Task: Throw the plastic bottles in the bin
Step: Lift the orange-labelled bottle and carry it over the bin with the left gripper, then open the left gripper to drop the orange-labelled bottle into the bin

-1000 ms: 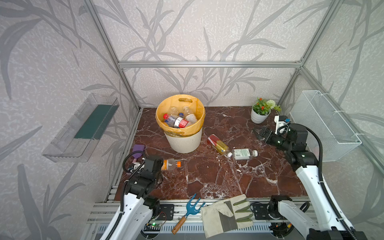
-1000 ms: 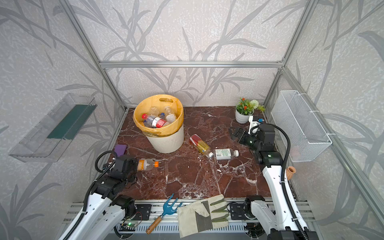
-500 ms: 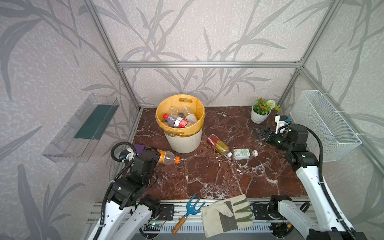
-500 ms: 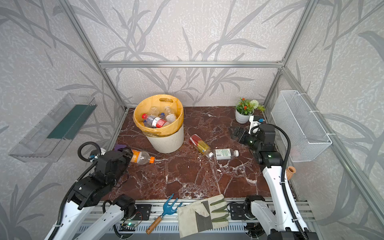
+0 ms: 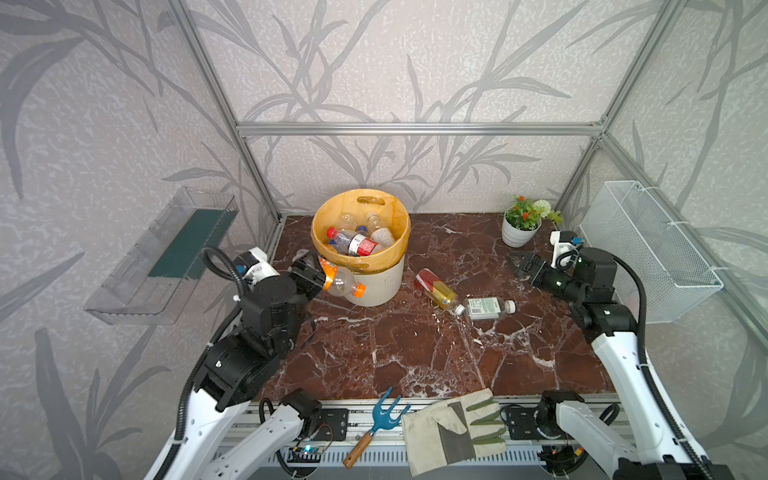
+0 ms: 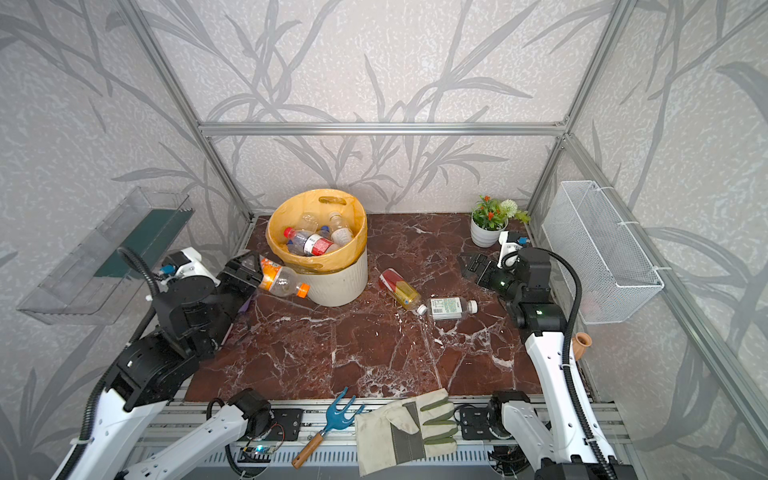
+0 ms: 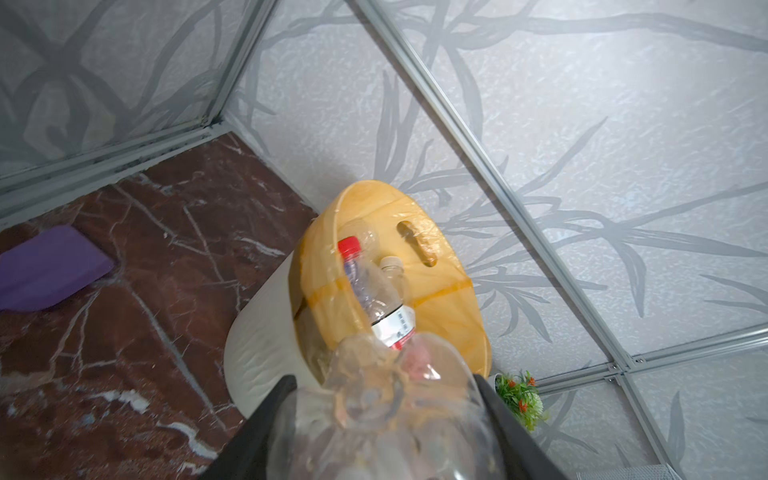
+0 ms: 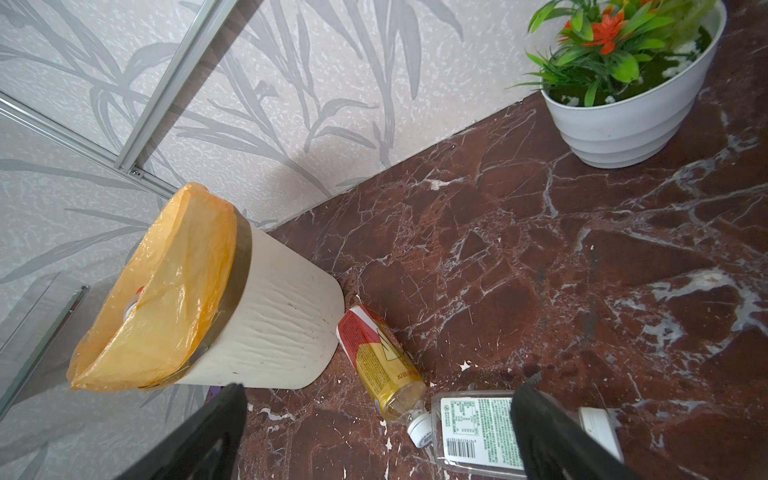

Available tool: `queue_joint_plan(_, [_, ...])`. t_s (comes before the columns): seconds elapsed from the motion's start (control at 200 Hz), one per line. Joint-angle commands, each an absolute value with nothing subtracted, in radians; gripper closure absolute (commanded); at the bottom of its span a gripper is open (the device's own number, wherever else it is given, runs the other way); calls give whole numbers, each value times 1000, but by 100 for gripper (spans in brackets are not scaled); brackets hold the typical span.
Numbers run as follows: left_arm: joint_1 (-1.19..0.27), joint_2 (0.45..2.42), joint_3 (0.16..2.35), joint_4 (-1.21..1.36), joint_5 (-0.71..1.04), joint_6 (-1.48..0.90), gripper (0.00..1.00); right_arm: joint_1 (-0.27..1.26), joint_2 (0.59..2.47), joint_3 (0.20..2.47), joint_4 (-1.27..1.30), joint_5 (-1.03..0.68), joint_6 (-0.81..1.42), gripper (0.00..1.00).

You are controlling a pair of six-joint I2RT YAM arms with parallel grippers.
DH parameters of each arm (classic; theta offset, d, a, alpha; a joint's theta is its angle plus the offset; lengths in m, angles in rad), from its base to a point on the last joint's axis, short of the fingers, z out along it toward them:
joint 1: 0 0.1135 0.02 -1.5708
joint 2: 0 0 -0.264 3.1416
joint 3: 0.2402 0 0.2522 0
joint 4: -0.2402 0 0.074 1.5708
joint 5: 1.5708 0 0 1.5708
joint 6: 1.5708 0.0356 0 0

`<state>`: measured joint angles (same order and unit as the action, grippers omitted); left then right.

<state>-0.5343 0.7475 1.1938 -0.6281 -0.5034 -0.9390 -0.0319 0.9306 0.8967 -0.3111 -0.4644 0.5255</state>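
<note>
The left end effector [image 5: 318, 276] was clamped on the base of an orange-capped bottle [image 5: 345, 284], raised just beside the bin [image 5: 384, 282], likely so it could be lifted over the rim. Several bottles [image 5: 357, 244] lay inside the bin. A red-and-yellow bottle [image 5: 434, 289] and a green-labelled bottle [image 5: 488, 306] lay on the table [image 5: 415, 353]. The right end effector [image 5: 519, 266] hovered nearby with its jaws apart and empty, probably to collect one.

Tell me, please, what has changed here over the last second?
The left gripper, shut on the orange-capped bottle, has carried it up and back towards the bin; it is not yet over the rim. The right gripper stayed open and still; the red-and-yellow bottle and the green-labelled bottle lie where they were.
</note>
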Motion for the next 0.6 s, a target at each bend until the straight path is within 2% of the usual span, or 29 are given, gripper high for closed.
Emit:
queue_joint_plan(0.0, [-536, 857, 1264, -486, -512, -775, 61, -35, 922, 927, -299, -476, 523, 1])
queue_joint_plan(0.1, [-524, 1005, 1365, -409, -510, -669, 54, -35, 912, 931, -310, -473, 511, 1])
queue_joint_plan(0.145, [-488, 1113, 1464, -433, -455, -638, 51, -35, 910, 931, -312, -474, 509, 1])
queue_joint_plan(0.24, [-386, 1388, 1728, -569, -229, -639, 48, -35, 911, 931, -316, -481, 498, 1])
queue_joint_plan(0.355, [-377, 1626, 2019, -815, -201, -650, 40, -35, 894, 931, -348, -481, 475, 1])
queue_joint_plan(0.415, [-379, 1639, 2011, -790, -189, -650, 30, -36, 880, 933, -370, -474, 450, 1])
queue_joint_plan(0.495, [-379, 1598, 1910, -675, -187, -634, 25, -39, 868, 942, -403, -456, 422, 1])
queue_joint_plan(0.515, [-379, 1588, 1885, -651, -191, -631, 21, -41, 867, 944, -409, -454, 416, 1])
queue_joint_plan(0.545, [-378, 1569, 1859, -628, -202, -631, 2, -44, 866, 946, -416, -454, 411, 1])
queue_joint_plan(0.595, [-378, 1555, 1841, -627, -217, -624, 1, -48, 867, 944, -418, -457, 410, 1])
